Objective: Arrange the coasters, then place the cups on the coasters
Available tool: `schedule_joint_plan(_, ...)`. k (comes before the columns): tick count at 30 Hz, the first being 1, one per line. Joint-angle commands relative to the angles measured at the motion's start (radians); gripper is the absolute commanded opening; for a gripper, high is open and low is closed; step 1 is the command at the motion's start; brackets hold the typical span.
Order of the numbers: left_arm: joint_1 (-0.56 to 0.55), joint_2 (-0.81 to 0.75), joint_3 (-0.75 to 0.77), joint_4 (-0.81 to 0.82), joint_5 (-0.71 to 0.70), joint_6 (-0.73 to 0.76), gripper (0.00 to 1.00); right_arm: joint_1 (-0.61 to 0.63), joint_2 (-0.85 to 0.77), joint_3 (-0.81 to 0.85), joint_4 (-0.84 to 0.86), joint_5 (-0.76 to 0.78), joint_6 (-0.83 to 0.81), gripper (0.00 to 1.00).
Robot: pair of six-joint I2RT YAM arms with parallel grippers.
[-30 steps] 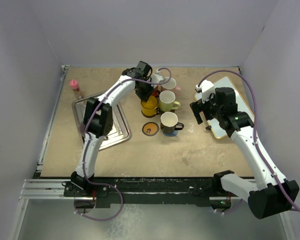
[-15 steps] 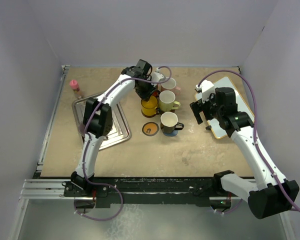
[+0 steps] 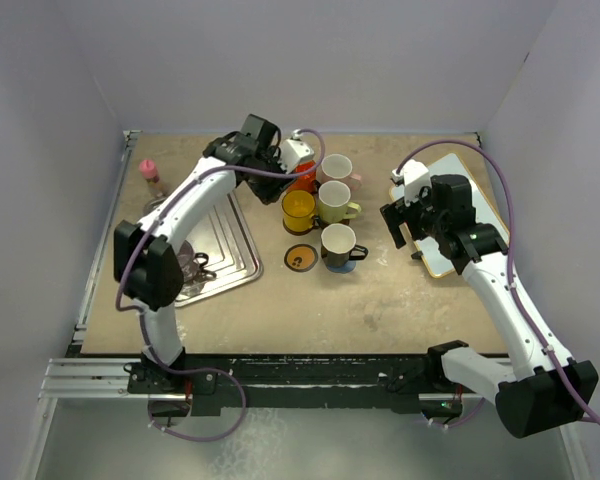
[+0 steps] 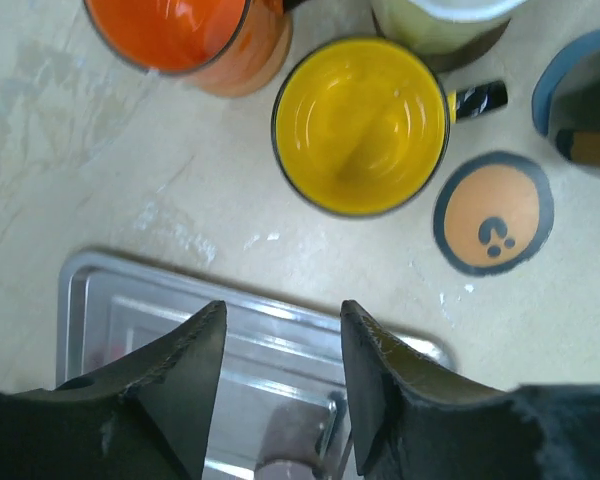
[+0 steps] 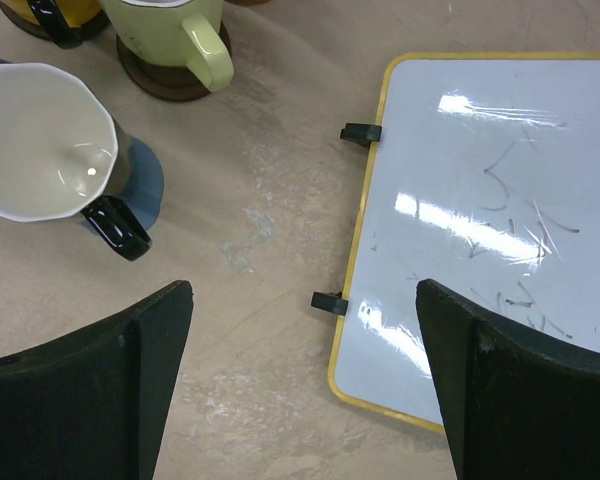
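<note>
Five cups stand grouped mid-table: red-orange (image 3: 302,177), pink (image 3: 337,168), yellow (image 3: 299,210), cream-green (image 3: 335,202), and black with a white inside (image 3: 338,243) on a grey-blue coaster (image 5: 150,185). A brown coaster (image 5: 165,80) lies under the cream-green cup. The black coaster with an orange centre (image 3: 300,257) lies bare. A clear glass cup (image 3: 192,265) sits on the metal tray (image 3: 230,240). My left gripper (image 3: 270,172) hangs open and empty over the tray's far edge, short of the yellow cup (image 4: 360,125). Right of the cups, my right gripper (image 3: 396,225) stands wide open and empty.
A yellow-framed whiteboard (image 3: 465,165) lies at the right, partly under my right arm. A small pink-capped bottle (image 3: 150,175) stands at the far left beside the tray. Bare tabletop lies in front of the cups.
My left gripper has opened, let go of the yellow cup and drawn back to the left. The left elbow has swung left, uncovering the tray. The right arm has not moved.
</note>
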Motion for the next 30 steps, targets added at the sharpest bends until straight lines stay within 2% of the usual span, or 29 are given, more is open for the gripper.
schedule_joint_plan(1, 0.002, -0.175, -0.170, 0.085, -0.105, 0.019, 0.48, -0.009, -0.026, 0.005, 0.003, -0.011, -0.022, 0.95)
schedule_joint_plan(7, 0.098, -0.406, -0.375, 0.135, -0.139, -0.032, 0.58, -0.009, -0.022, 0.009, -0.006, -0.037, -0.024, 0.95)
schedule_joint_plan(15, 0.316, -0.593, -0.567, 0.036, -0.069, -0.111, 0.61, -0.009, -0.018, 0.012, -0.016, -0.048, -0.026, 0.95)
schedule_joint_plan(23, 0.544, -0.619, -0.696, -0.013, -0.004, -0.085, 0.61, -0.009, -0.027, 0.012, -0.013, -0.045, -0.030, 0.95)
schedule_joint_plan(30, 0.632, -0.565, -0.758, 0.028, 0.002, -0.057, 0.60, -0.009, -0.035, 0.010, 0.009, -0.036, -0.032, 0.95)
